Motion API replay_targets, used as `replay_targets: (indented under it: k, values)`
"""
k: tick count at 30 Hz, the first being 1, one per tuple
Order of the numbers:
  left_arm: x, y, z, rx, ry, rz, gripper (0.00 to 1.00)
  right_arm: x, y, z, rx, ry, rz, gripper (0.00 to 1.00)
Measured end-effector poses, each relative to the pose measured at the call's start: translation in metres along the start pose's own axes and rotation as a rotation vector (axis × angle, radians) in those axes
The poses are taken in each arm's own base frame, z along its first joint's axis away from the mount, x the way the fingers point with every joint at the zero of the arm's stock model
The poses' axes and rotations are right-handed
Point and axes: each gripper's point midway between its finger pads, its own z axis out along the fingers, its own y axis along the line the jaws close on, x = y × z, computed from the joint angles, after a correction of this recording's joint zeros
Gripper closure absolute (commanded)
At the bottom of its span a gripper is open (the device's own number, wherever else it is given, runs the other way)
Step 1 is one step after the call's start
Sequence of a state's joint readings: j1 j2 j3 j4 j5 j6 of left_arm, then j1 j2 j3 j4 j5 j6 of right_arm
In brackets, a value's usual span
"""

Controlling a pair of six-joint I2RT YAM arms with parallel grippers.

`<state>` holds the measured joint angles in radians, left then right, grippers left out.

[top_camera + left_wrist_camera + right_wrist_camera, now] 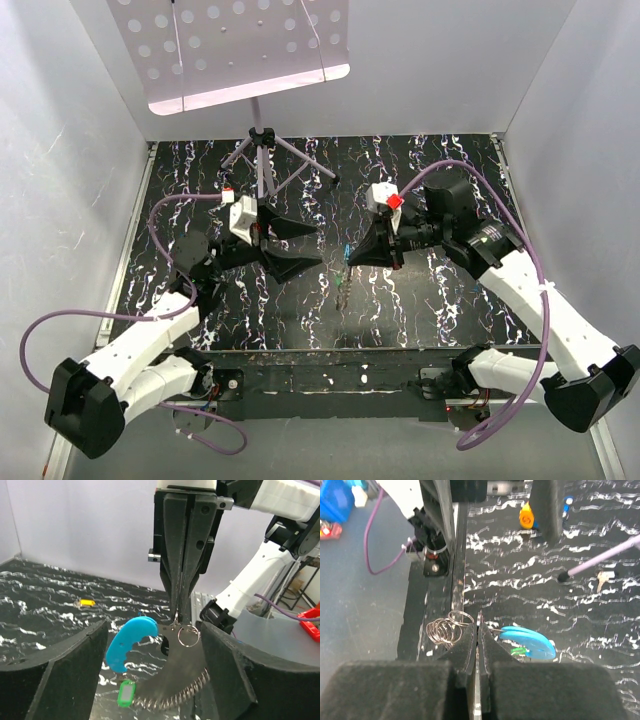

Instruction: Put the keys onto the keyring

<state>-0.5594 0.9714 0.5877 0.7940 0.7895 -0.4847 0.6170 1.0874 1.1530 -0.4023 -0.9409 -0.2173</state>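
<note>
The keyring hangs in the air from my right gripper (479, 626), which is shut on the thin wire at the end of its spiral metal coil (182, 672). The keyring has a bright blue curved handle (127, 642), several wire rings (444, 629) in a coil, and a green tag (126, 694). My left gripper (154, 647) is open wide, with its fingers (55, 672) short of the keyring and apart from it. From above, my left gripper (316, 246) and right gripper (353, 258) face each other at mid-mat. One small grey key (602, 579) lies on the marbled mat.
A tripod stand (262, 150) carrying a perforated sheet stands at the back of the mat; one leg (602, 560) ends near the key. A small yellow-orange object (87, 602) lies on the mat. White walls close in three sides.
</note>
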Motion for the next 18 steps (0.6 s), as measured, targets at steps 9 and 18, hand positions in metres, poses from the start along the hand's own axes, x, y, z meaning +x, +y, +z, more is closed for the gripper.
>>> replay_targets:
  k: [9,18]
  values:
    - [0.018,0.007,0.003,0.076,0.239,-0.149,0.26,0.037,0.005,-0.018,-0.035,0.260,-0.020,0.99]
    - [0.061,-0.001,0.025,0.161,0.365,-0.217,0.37,0.068,-0.003,-0.032,-0.068,0.455,0.100,0.99]
